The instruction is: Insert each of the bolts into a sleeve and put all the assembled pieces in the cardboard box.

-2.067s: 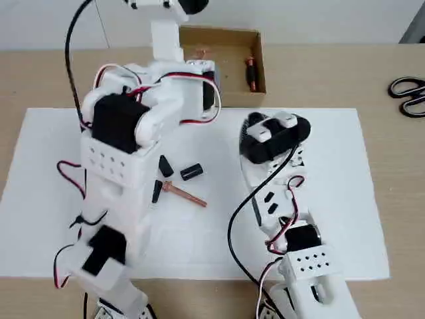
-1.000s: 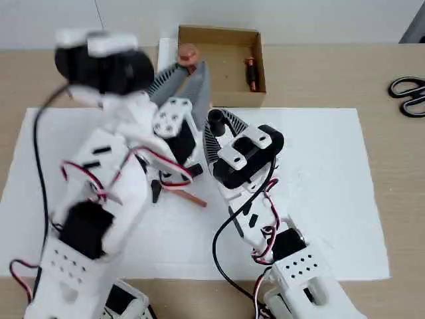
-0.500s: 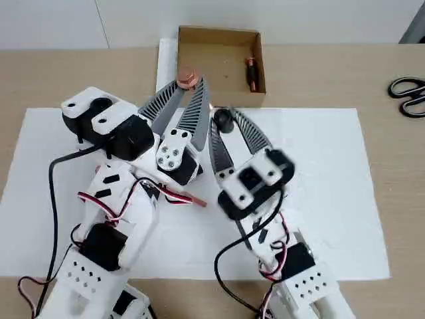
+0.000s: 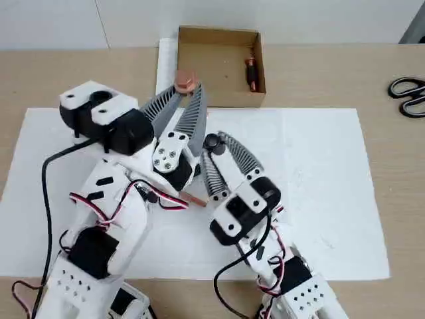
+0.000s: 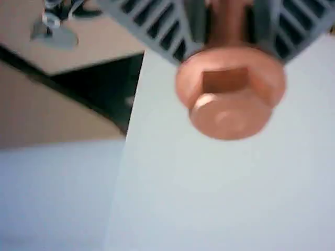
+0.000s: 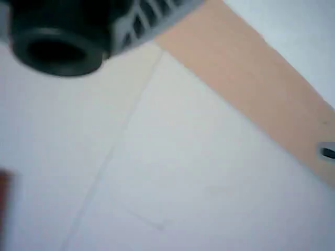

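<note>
My left gripper (image 4: 186, 90) is shut on a copper bolt (image 4: 186, 80), held head-up just in front of the cardboard box (image 4: 214, 61). In the left wrist view the bolt's round head (image 5: 230, 99) sticks out past the grey fingers (image 5: 172, 31). My right gripper (image 4: 213, 142) is shut on a black sleeve (image 4: 212, 140) over the white paper, a little nearer than the bolt and to its right. The sleeve's open bore (image 6: 55, 46) faces the right wrist camera. One assembled piece (image 4: 251, 72) lies along the box's right wall.
A white paper sheet (image 4: 319, 186) covers the middle of the wooden table. A second copper bolt (image 4: 194, 198) lies on it, partly hidden under the left arm. Black scissors (image 4: 406, 93) rest at the far right edge.
The left arm swung back from the box and now holds the bolt almost still. The right gripper lifted the sleeve, then drew it toward the table's front, below the bolt.
</note>
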You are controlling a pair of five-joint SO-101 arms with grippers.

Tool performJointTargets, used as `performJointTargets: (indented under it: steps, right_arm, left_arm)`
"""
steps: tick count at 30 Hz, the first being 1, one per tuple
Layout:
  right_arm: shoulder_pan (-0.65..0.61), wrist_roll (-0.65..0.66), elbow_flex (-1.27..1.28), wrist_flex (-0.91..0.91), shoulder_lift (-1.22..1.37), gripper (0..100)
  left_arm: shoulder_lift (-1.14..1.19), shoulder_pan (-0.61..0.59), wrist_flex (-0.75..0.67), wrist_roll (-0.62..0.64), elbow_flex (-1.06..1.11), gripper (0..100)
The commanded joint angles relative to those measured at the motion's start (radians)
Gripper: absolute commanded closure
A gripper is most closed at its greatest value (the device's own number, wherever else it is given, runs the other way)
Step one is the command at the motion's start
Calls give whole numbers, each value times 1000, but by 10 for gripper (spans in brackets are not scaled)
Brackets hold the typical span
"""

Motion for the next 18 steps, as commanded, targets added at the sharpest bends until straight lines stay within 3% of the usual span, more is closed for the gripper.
performJointTargets:
  steps: [1, 4, 8, 18]
  right_arm:
    - [42, -75, -5, -16, -21, 995]
    - [42, -150, -5, -15, -13, 995]
    - [42, -155, -5, -15, -13, 995]
    - [44, -158, -3, -15, -13, 995]
  left_arm:
    - [-55, 5, 26, 9, -67, 994]
    - [-66, 43, 26, 18, -22, 994]
    - [-63, 114, 3, 21, 5, 994]
    - [-66, 123, -66, 17, 97, 994]
